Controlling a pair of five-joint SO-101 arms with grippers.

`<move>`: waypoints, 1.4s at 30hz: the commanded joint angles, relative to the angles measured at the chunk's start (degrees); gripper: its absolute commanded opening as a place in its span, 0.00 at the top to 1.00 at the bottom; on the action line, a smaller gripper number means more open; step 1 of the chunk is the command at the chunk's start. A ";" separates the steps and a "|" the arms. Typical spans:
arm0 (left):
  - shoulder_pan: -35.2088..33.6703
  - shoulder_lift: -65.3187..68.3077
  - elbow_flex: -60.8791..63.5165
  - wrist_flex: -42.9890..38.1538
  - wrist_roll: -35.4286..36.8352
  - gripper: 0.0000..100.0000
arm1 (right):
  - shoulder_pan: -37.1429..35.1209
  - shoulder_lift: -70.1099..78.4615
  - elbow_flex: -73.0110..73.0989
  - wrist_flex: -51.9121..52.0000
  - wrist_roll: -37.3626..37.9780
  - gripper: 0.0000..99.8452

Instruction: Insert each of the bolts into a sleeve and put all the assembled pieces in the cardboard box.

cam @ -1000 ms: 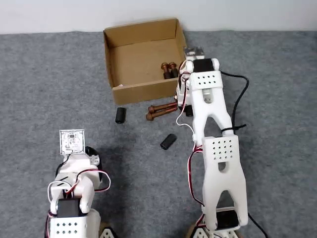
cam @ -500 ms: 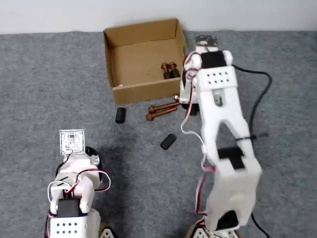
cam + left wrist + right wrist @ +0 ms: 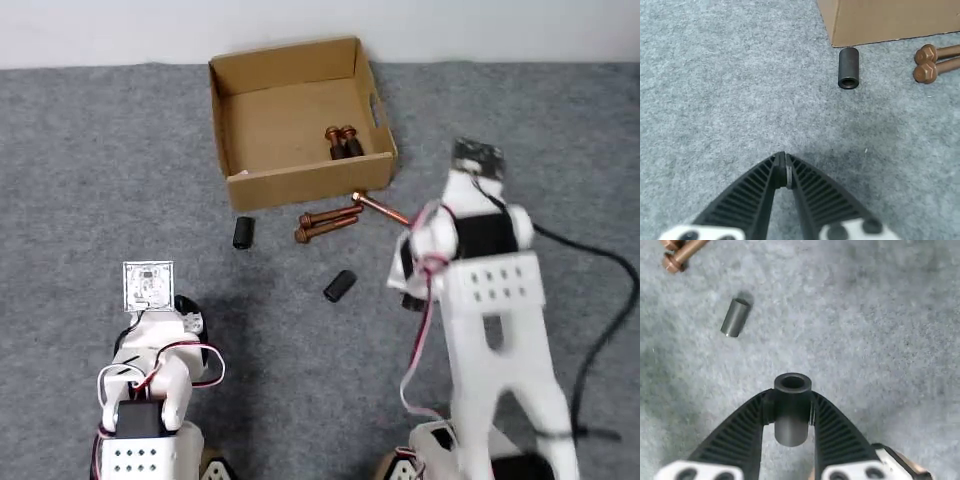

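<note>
- Right gripper (image 3: pixel 790 404): jaws clamped across the body of a black sleeve (image 3: pixel 792 415), held above the grey carpet (image 3: pixel 880 315). The bore faces the wrist camera and looks unobstructed.
- Left gripper (image 3: pixel 783 170): jaws pressed tip to tip on nothing, low over the carpet, well apart from the parts.
- Loose bolts: a pair (image 3: pixel 326 221) lies side by side just in front of the cardboard box (image 3: pixel 300 185). A third bolt (image 3: pixel 380 208) lies at an angle near the box's front right corner, close to the right arm.
- Loose sleeves: one (image 3: pixel 243 232) lies just in front of the box's left corner, another (image 3: pixel 340 285) farther out, between the arms.
- Assembled pieces (image 3: pixel 341 141): two lie inside the box, near its right wall.
- Step in hand (judged): mating the held sleeve with a bolt. Three bolts and three sleeves are left unjoined, so the task is under halfway.
- Doing it well (judged):
  - A mid-body grip leaves both ends of the bore free.
  - The bore should line up with the shank before any push, since a tilt would likely jam the bolt at the rim.
  - The third bolt is nearest. A bolt loose on carpet may slide when pushed, so the idle left gripper would probably need to hold it by the head.
</note>
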 commanded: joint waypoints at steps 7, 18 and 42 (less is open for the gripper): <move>4.57 0.18 -12.53 1.85 8.09 0.99 | 7.34 -27.12 20.57 -8.66 -0.53 0.99; 9.23 16.09 -27.12 3.25 15.82 0.99 | 11.91 -46.99 32.88 -6.81 1.41 0.99; 22.86 100.66 -86.11 4.92 4.31 0.98 | 14.46 -60.44 42.73 -8.48 1.58 0.99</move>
